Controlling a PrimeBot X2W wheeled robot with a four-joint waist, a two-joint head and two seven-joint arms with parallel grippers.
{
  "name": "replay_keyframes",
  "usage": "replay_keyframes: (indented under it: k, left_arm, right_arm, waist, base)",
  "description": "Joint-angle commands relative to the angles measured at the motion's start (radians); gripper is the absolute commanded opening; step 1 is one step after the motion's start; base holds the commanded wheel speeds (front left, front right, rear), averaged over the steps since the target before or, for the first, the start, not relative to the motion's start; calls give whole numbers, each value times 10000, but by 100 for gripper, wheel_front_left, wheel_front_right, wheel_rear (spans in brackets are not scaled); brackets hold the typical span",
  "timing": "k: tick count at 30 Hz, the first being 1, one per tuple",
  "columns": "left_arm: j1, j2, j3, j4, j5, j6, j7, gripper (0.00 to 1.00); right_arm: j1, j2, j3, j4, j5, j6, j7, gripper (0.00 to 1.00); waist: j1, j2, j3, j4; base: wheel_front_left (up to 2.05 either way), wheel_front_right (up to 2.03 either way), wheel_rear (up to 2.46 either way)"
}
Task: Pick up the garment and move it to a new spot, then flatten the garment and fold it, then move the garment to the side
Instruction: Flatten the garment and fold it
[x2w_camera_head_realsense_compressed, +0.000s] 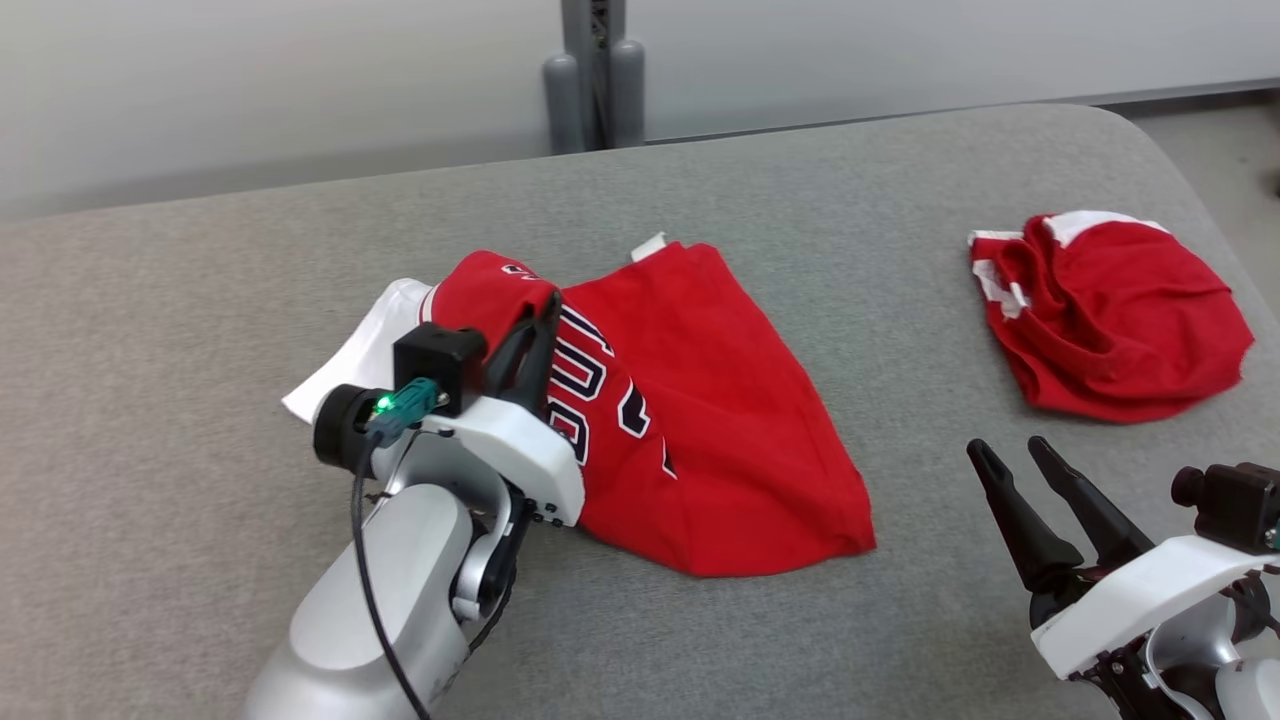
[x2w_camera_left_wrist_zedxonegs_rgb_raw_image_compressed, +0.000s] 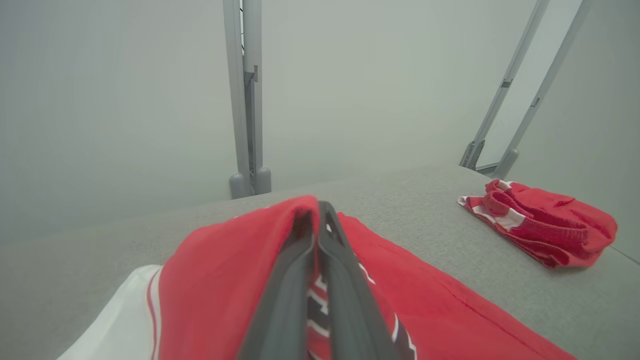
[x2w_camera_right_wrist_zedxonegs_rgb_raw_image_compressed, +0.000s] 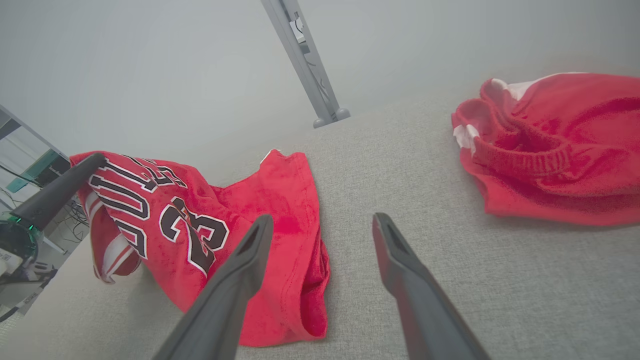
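Cloth-moving step: left pincer (x2w_camera_head_realsense_compressed: 545, 312) is clenching jersey (x2w_camera_head_realsense_compressed: 730, 430) at its tips; right pincer (x2w_camera_head_realsense_compressed: 1008, 450) is gaping; letting go probably follows.

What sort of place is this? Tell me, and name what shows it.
Probably a robot test lab, not a home: grey cloth-covered table, bare pale wall, metal post, red jersey and another red garment laid out.

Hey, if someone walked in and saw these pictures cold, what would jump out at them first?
First, the red jersey with dark numbers, left of centre on the grey table, with the left gripper shut on a raised fold at its upper left. Next, a crumpled red garment lies at the far right. The right gripper hovers open at lower right, fingers apart and touching nothing.
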Motion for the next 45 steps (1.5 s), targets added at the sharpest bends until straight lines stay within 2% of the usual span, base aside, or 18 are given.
replay_keyframes:
  k: [1,7,13,14,15,16,25,30,37,41,45]
  left_arm:
    - [-234,-54,-82,158,77,-59,49,0]
    - [-591,-369,-572,1230,-144,-313,-41,0]
    - [-634,-488,-1038,2092,-494,-486,-408,0]
    - [-654,-490,-1095,2176,-568,-506,-491,36]
    - [-665,-494,-1188,2208,-658,-545,-545,60]
    - [-671,-499,-1304,2195,-752,-568,-588,99]
    - [-328,-504,-2069,1698,-1113,-404,-920,100]
    - [453,-256,-2225,1043,-1103,-226,-951,100]
    - [1449,531,-1725,63,-1220,1122,-557,100]
    - [1377,811,-1525,264,-1169,1620,-370,100]
    - [1238,820,-1332,684,-1382,1694,-290,100]
  right_arm:
    - [-89,-39,8,38,33,1,-73,100]
    - [-149,-13,135,171,129,1,-278,100]
    - [-241,9,322,395,124,1,-501,100]
    - [-270,4,384,440,103,1,-502,100]
    - [-276,-1,450,494,88,1,-517,100]
    - [-284,0,531,549,70,1,-541,100]
    - [-355,-64,888,795,181,1,-688,100]
    - [-273,-88,816,828,180,1,-705,100]
    - [-231,-75,777,764,176,1,-710,100]
    - [-384,-58,896,770,214,1,-646,100]
    - [-436,-102,871,789,224,1,-690,100]
  waist:
    - [0,-1,111,-278]
    - [0,-1,404,-856]
    - [0,-1,532,-893]
    - [0,-1,541,-834]
    - [0,-1,538,-765]
    - [0,-1,531,-685]
    - [0,-1,319,120]
    - [0,-1,224,378]
    - [0,-1,271,468]
    - [0,-1,348,263]
    - [0,-1,424,63]
  base:
    - [0,0,0]
    - [0,0,0]
    - [0,0,0]
    - [0,0,0]
    - [0,0,0]
    - [0,0,0]
    - [0,0,0]
    - [0,0,0]
    - [0,0,0]
    - [0,0,0]
    - [0,0,0]
